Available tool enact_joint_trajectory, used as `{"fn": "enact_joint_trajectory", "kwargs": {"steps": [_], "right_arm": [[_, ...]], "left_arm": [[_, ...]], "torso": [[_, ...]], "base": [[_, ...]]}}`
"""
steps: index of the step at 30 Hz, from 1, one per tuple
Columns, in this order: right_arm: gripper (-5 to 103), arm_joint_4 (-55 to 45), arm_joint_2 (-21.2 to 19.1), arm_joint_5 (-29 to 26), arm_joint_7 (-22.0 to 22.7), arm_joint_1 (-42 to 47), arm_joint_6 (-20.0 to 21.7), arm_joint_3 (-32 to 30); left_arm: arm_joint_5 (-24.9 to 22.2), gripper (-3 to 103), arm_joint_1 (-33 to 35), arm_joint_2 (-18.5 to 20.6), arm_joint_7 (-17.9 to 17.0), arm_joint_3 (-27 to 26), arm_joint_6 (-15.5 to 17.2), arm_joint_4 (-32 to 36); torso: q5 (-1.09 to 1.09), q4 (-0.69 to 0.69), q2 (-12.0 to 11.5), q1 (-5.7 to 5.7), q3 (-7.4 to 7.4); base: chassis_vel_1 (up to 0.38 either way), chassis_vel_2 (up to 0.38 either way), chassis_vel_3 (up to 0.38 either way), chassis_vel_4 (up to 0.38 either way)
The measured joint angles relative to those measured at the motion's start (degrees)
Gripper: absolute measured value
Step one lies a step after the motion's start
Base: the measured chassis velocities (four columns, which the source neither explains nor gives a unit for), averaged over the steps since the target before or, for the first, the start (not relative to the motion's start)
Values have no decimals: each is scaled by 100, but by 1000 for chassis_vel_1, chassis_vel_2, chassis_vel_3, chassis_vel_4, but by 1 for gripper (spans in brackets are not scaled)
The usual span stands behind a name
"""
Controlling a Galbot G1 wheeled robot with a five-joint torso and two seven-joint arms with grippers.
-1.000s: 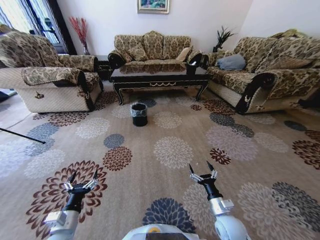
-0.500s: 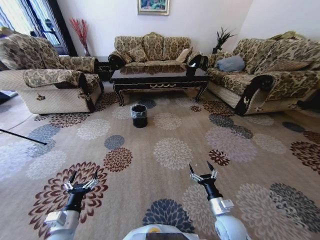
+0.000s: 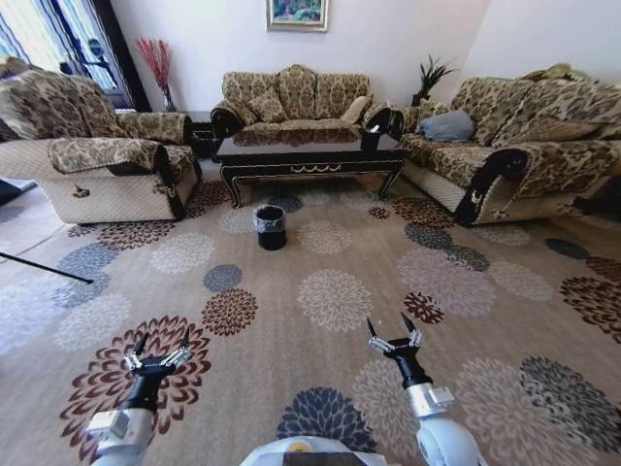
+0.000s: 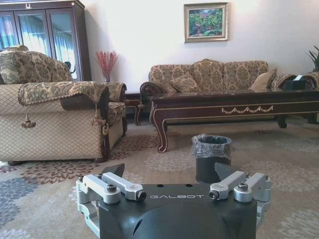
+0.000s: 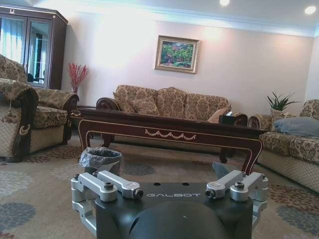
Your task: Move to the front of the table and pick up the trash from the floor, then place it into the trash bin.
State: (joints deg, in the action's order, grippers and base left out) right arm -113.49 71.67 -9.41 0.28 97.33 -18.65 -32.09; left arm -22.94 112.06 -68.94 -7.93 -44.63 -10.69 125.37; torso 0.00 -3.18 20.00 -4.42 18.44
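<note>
While the robot faces a living room from well back on a flowered carpet, both arms are held low and forward at the near edge of the head view. The left gripper hovers over a dark red flower on the robot's left, its two pointed fingers spread apart and holding nothing. The right gripper hovers over the carpet on the robot's right, fingers likewise spread and empty. Farther ahead, in the middle of the room, the bin stands upright on the carpet, a small round black bucket lined with a crinkled clear bag. It sits just in front of the table, toward the table's left end and apart from it. The table is long, low and glossy dark, with curved legs and gold scrollwork along its front edge. A small whitish bit, likely the trash, can be made out on the floor just ahead of the right gripper. An armchair stands to the left of the table, one sofa behind it and another sofa to the right. On the far wall hangs a framed picture.
</note>
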Motion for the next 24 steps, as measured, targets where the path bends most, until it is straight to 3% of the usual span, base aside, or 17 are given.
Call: {"fn": "enact_joint_trajectory", "kwargs": {"steps": [24], "right_arm": [[100,0,0,0,0,0,0,0]], "left_arm": [[0,100,0,0,0,0,0,0]], "torso": [[0,0,558,-199,361]], "base": [[0,0,0,0]]}}
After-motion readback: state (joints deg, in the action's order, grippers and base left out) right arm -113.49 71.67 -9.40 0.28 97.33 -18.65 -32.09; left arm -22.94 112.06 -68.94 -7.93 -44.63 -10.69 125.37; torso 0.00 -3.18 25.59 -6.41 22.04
